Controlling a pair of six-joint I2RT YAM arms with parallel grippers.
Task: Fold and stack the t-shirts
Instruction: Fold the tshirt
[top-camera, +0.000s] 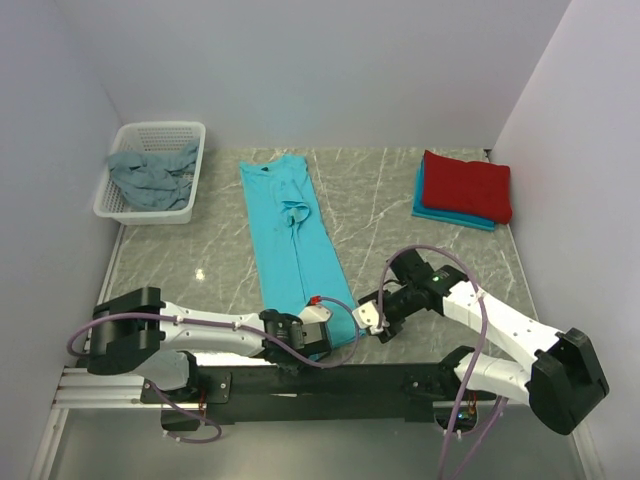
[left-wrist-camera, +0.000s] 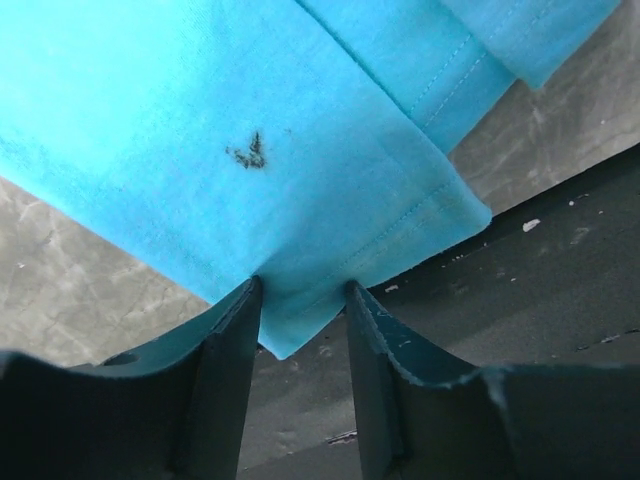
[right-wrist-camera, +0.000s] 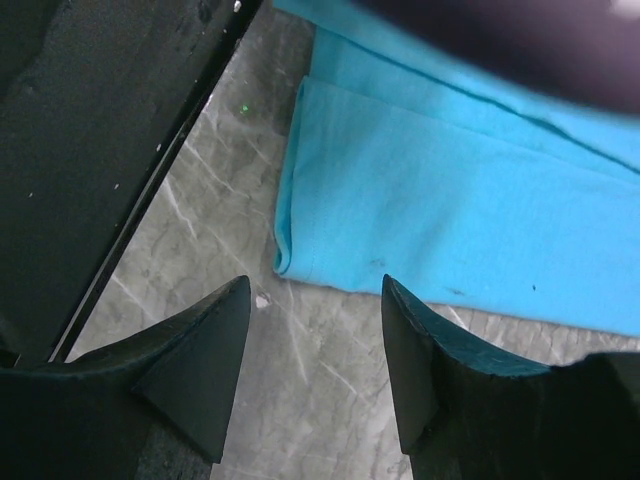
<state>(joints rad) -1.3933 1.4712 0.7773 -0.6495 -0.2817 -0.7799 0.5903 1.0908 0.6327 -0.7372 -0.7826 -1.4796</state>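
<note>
Lying as a long folded strip down the middle of the frame, the turquoise t-shirt (top-camera: 290, 235) reaches the lower table (top-camera: 400, 200) edge. Its hem corner sits between the spread jaws of the left gripper (left-wrist-camera: 303, 290), unpinched. The right gripper (right-wrist-camera: 315, 290) hangs open over marble just beside that hem. Upper right, the red t-shirt (top-camera: 468, 185) tops a turquoise-blue one (top-camera: 440, 212). Upper left, the grey-blue shirt (top-camera: 150, 172) fills the white basket (top-camera: 160, 128).
</note>
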